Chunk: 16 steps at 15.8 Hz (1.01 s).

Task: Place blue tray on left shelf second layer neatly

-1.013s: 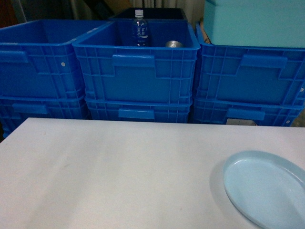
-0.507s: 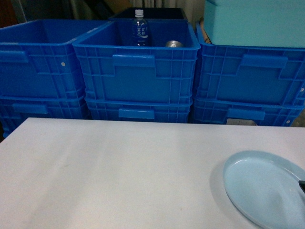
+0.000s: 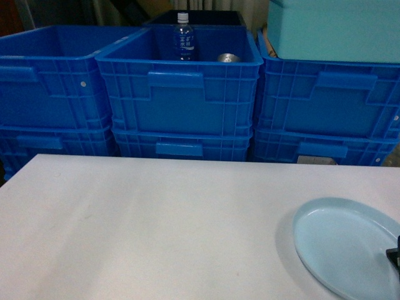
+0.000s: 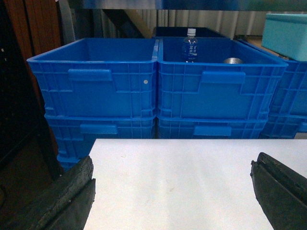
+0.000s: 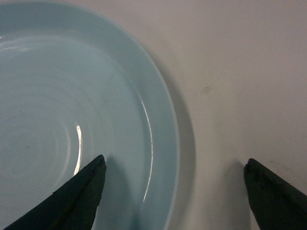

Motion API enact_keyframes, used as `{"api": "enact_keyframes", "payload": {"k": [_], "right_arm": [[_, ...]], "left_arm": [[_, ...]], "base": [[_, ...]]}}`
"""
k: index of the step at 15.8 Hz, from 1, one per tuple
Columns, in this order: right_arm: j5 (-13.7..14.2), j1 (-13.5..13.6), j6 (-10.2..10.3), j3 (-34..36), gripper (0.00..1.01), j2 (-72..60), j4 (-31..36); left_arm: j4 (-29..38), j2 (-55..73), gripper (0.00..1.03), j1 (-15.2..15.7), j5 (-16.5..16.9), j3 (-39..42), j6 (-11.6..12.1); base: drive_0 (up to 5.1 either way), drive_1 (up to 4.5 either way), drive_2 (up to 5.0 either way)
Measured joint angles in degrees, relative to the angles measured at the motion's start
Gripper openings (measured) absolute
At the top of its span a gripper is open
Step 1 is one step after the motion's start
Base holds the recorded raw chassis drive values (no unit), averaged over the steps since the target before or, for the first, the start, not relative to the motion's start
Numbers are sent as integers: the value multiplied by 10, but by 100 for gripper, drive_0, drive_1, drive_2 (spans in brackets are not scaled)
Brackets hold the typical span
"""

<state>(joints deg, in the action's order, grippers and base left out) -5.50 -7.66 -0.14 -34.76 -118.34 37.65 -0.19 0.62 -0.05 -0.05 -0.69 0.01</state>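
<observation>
The blue tray (image 3: pixel 340 247), a pale round shallow dish, lies on the white table (image 3: pixel 156 225) at the near right. In the right wrist view the blue tray (image 5: pixel 62 110) fills the left side. My right gripper (image 5: pixel 175 165) is open and straddles its rim: one finger (image 5: pixel 81 196) hangs over the dish, the other (image 5: pixel 273 196) over bare table. Only a dark tip of the right gripper (image 3: pixel 395 255) shows at the head view's right edge. My left gripper (image 4: pixel 172 167) is open above the table's left part, with nothing between its fingers. The left shelf second layer is out of view.
Stacked dark-blue ribbed crates (image 3: pixel 178 94) wall off the table's far edge. The middle one holds a water bottle (image 3: pixel 182 37) and a metal can (image 3: pixel 228 57). A teal box (image 3: pixel 334 28) sits on the right crates. Dark furniture (image 4: pixel 19 96) stands left of the table.
The right gripper's dark tip has come into the head view at the right edge and moved a little further over the tray. The tray has not moved.
</observation>
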Motion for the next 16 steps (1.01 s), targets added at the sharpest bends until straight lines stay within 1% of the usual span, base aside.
{"api": "enact_keyframes", "payload": {"k": [2, 4, 5, 7, 8, 9, 12, 13, 14, 15, 16], "right_arm": [[5, -6, 22, -6, 68, 0, -14], [14, -6, 34, -6, 50, 0, -14], [9, -6, 44, -6, 39, 2, -19], [-2, 0, 57, 0, 18, 8, -20], [4, 6, 62, 7, 7, 12, -15], [-5, 9, 71, 10, 2, 19, -14], [-7, 13, 76, 47, 2, 50, 19], [-7, 15, 73, 59, 2, 74, 32], [-6, 18, 61, 72, 2, 103, 52], [-7, 25, 52, 82, 2, 141, 54], [-11, 30, 50, 89, 2, 183, 48]], "left_arm": [[0, 0, 98, 0, 0, 0, 0], [0, 0, 98, 0, 0, 0, 0], [0, 0, 98, 0, 0, 0, 0], [0, 0, 98, 0, 0, 0, 0], [0, 0, 98, 0, 0, 0, 0], [0, 0, 98, 0, 0, 0, 0], [0, 0, 98, 0, 0, 0, 0], [0, 0, 98, 0, 0, 0, 0], [0, 0, 98, 0, 0, 0, 0], [0, 0, 98, 0, 0, 0, 0], [0, 0, 98, 0, 0, 0, 0]], "base": [[0, 0, 0], [0, 0, 0], [0, 0, 0], [0, 0, 0], [0, 0, 0], [0, 0, 0], [0, 0, 0], [0, 0, 0], [0, 0, 0], [0, 0, 0], [0, 0, 0]]}}
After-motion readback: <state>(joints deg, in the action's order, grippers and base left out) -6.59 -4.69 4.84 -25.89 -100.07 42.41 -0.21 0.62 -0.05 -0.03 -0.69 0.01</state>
